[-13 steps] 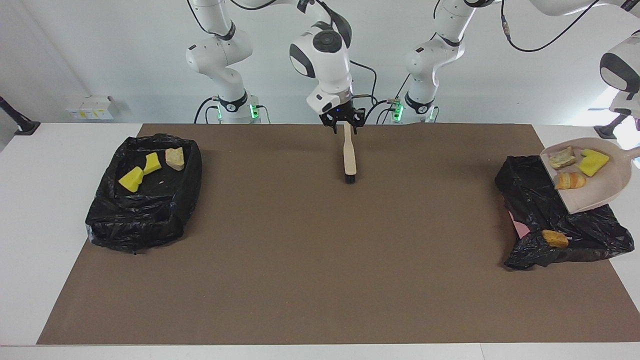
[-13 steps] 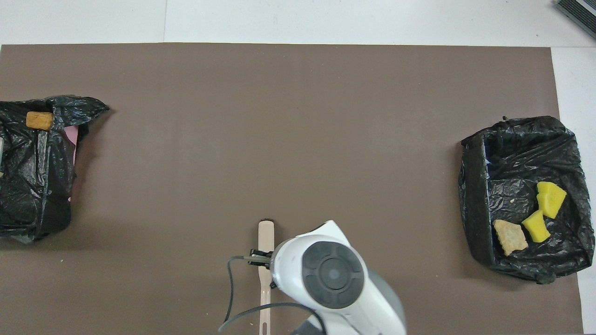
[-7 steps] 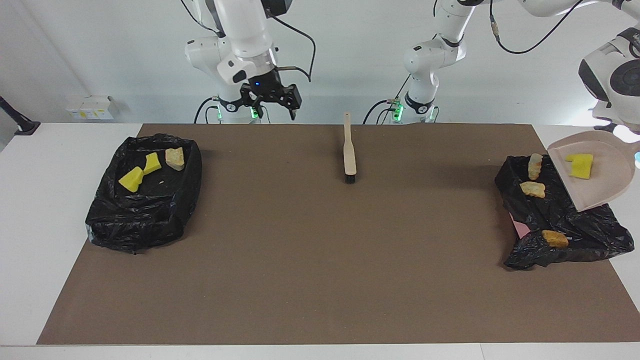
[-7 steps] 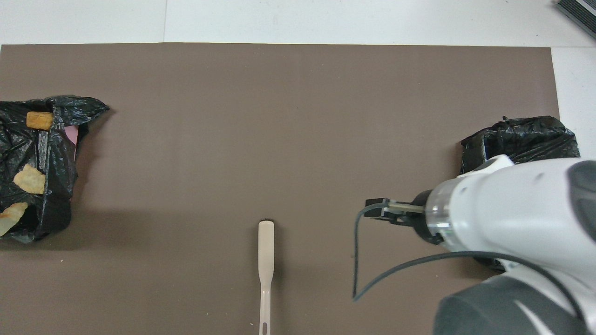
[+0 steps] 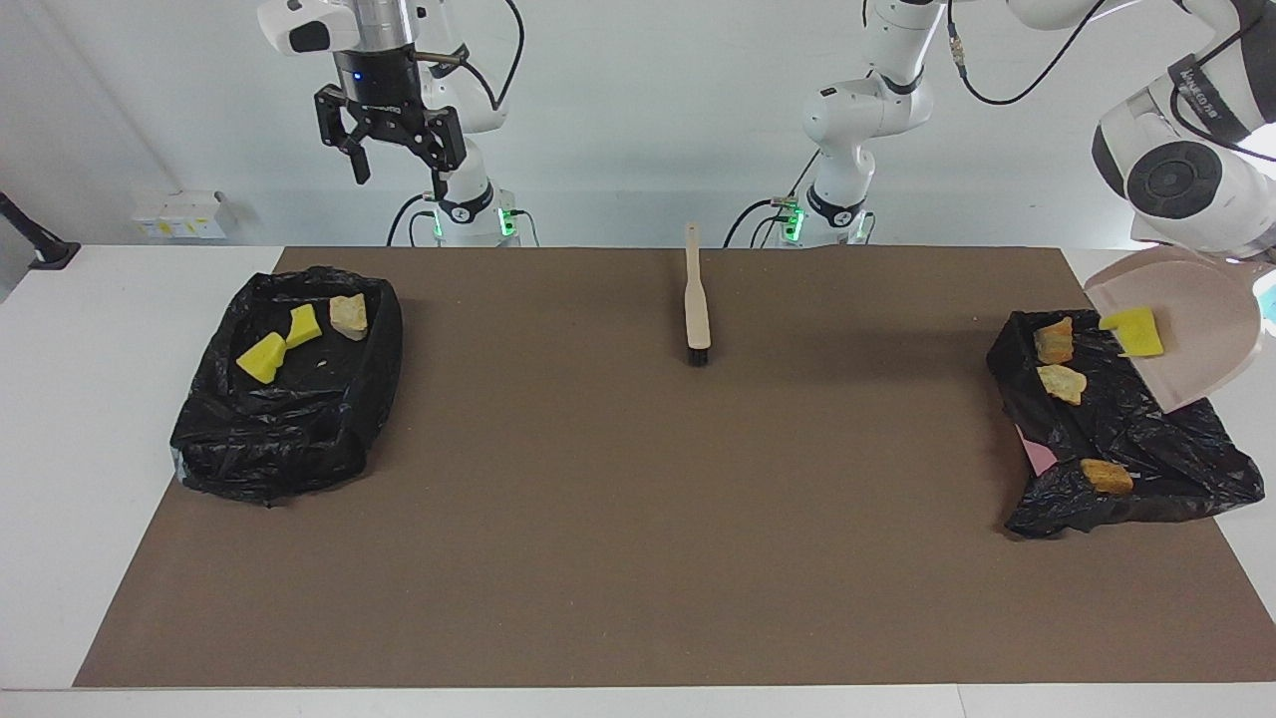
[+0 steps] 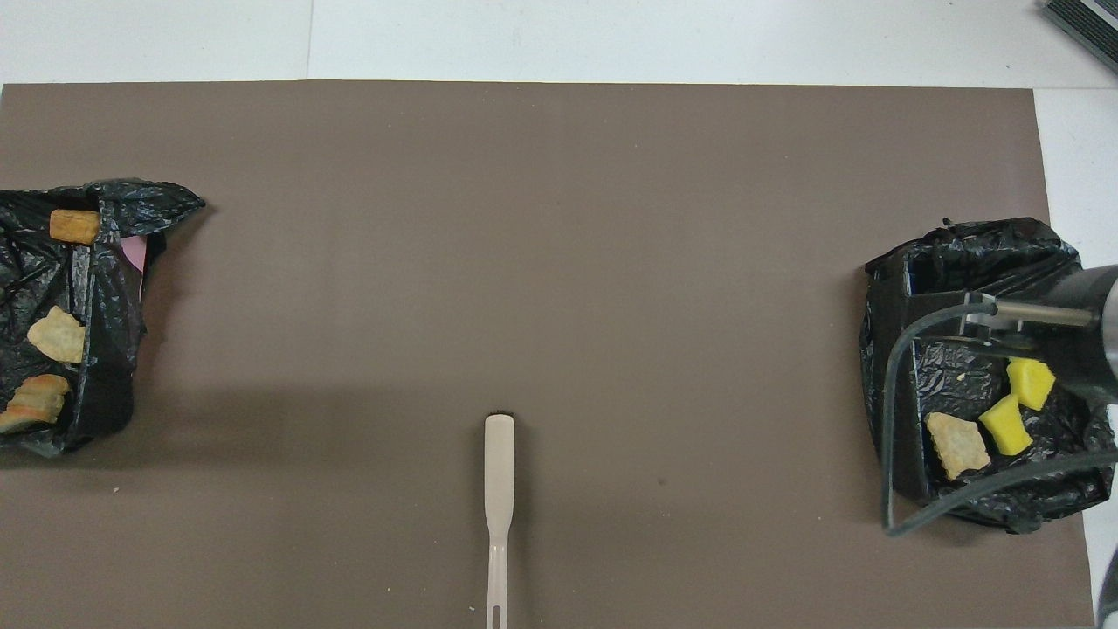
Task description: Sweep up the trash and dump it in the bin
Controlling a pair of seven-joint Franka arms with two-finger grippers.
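My left arm holds the beige dustpan tilted steeply over the black-lined bin at its end of the table. My left gripper is shut on the handle at the view's edge. One yellow sponge chunk of trash clings to the pan's lip. Three bread pieces lie in that bin. My right gripper hangs open and empty, high over the second bin. The brush lies on the mat, free of both grippers.
The second bin, at the right arm's end, holds two yellow chunks and a bread piece. The brush lies at mid-table near the robots. A brown mat covers the table.
My right gripper opened, left the brush on the mat and swung up toward its own end. The dustpan tipped further; two bread pieces slid into the bin and the sponge slid to the lip.
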